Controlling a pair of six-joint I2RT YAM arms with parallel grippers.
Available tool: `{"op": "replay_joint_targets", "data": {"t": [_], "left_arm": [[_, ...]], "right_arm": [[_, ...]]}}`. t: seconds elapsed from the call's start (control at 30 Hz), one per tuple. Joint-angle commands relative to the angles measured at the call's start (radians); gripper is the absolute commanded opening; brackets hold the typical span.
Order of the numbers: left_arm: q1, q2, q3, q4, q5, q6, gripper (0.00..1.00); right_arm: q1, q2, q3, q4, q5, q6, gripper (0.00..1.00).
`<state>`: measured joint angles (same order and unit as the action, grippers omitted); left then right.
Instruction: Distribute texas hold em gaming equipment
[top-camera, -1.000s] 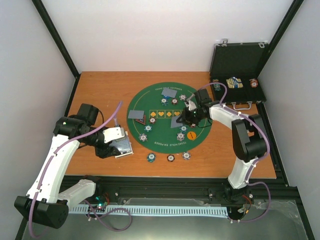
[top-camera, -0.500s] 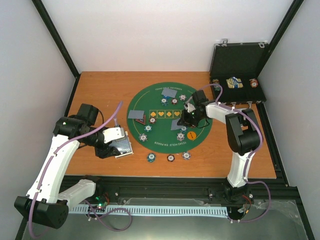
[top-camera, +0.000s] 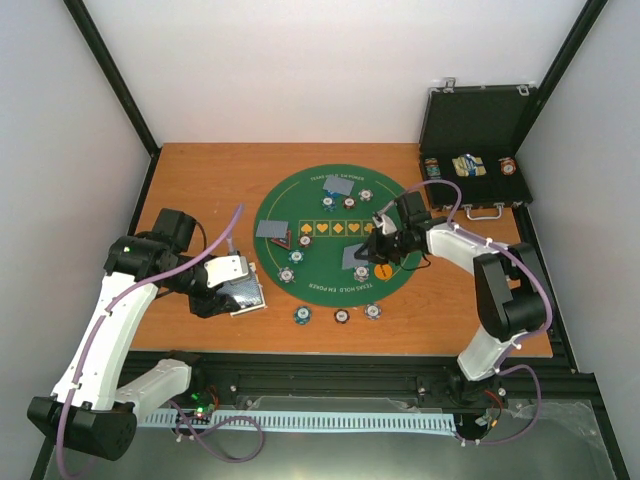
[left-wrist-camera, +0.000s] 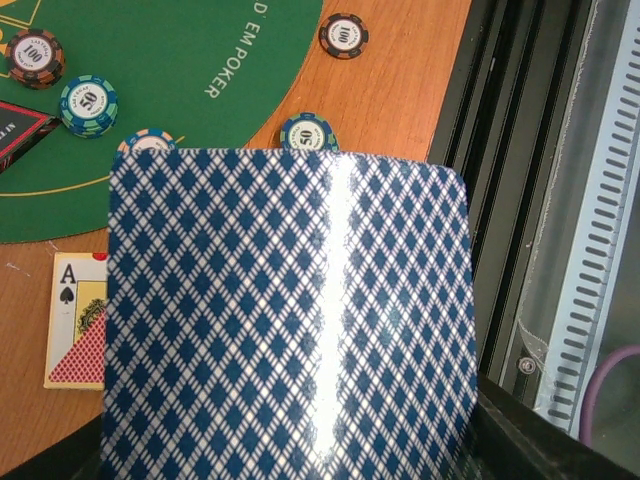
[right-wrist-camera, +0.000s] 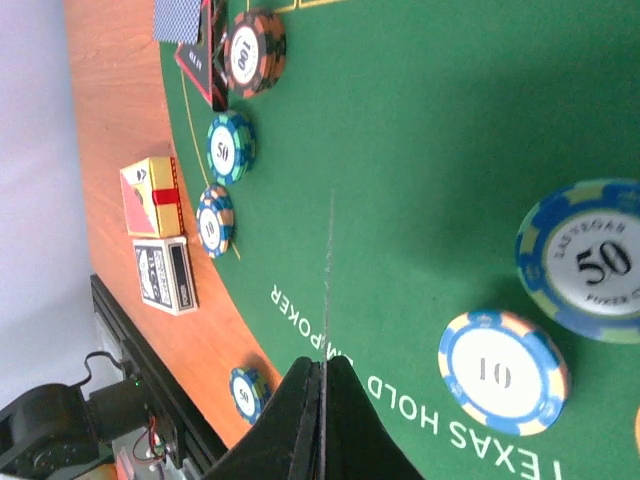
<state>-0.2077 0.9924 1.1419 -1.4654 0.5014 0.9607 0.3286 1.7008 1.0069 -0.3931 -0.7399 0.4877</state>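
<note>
My left gripper (top-camera: 226, 287) hovers over the wood left of the green felt mat (top-camera: 325, 262), shut on a deck of playing cards; its blue diamond-patterned top card (left-wrist-camera: 290, 320) fills the left wrist view and hides the fingers. At the mat's right side my right gripper (top-camera: 373, 250) is shut on a single card (top-camera: 355, 256). The right wrist view shows that card (right-wrist-camera: 327, 280) edge-on between closed jaws (right-wrist-camera: 322, 365). Striped poker chips (right-wrist-camera: 590, 260) (right-wrist-camera: 503, 372) lie close under it. Two face-down cards (top-camera: 341, 186) (top-camera: 272, 228), a triangle marker (top-camera: 283, 241) and an orange disc (top-camera: 382, 271) lie on the felt.
An open black case (top-camera: 475, 130) stands at the back right with chips and cards inside. Three chips (top-camera: 302, 315) (top-camera: 341, 316) (top-camera: 372, 311) sit on the wood near the front edge. Two card boxes (right-wrist-camera: 165, 275) (right-wrist-camera: 152, 197) lie below my left gripper.
My right gripper has drawn toward the near side of the mat with the card, and its elbow has swung out to the right. The left arm has not moved.
</note>
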Motion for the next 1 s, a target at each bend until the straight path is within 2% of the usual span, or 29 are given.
{"op": "replay_joint_targets", "data": {"t": [0.0,0.23,0.57,0.7,0.77,0.87,0.97], "left_arm": [[0.001,-0.012,0.018,-0.011,0.021,0.009,0.15],[0.001,-0.009,0.028,-0.014,0.017,0.007,0.15],[0.001,-0.014,0.027,-0.019,0.012,0.010,0.15],[0.001,-0.011,0.027,-0.018,0.016,0.010,0.15],[0.001,-0.011,0.025,-0.018,0.014,0.010,0.15],[0.000,-0.012,0.024,-0.019,0.015,0.011,0.15],[0.000,-0.013,0.021,-0.018,0.015,0.011,0.15]], "right_arm": [[0.027,-0.043,-0.046,0.051,-0.036,0.039,0.03],[0.125,-0.027,-0.064,0.089,0.003,0.082,0.03],[0.133,-0.007,-0.126,0.089,0.077,0.073,0.04],[0.133,-0.023,-0.133,0.052,0.117,0.052,0.13],[0.133,-0.036,-0.132,0.028,0.144,0.041,0.22],[0.130,-0.061,-0.134,-0.011,0.196,0.028,0.30],[0.122,-0.090,-0.133,-0.068,0.265,0.010,0.32]]}}
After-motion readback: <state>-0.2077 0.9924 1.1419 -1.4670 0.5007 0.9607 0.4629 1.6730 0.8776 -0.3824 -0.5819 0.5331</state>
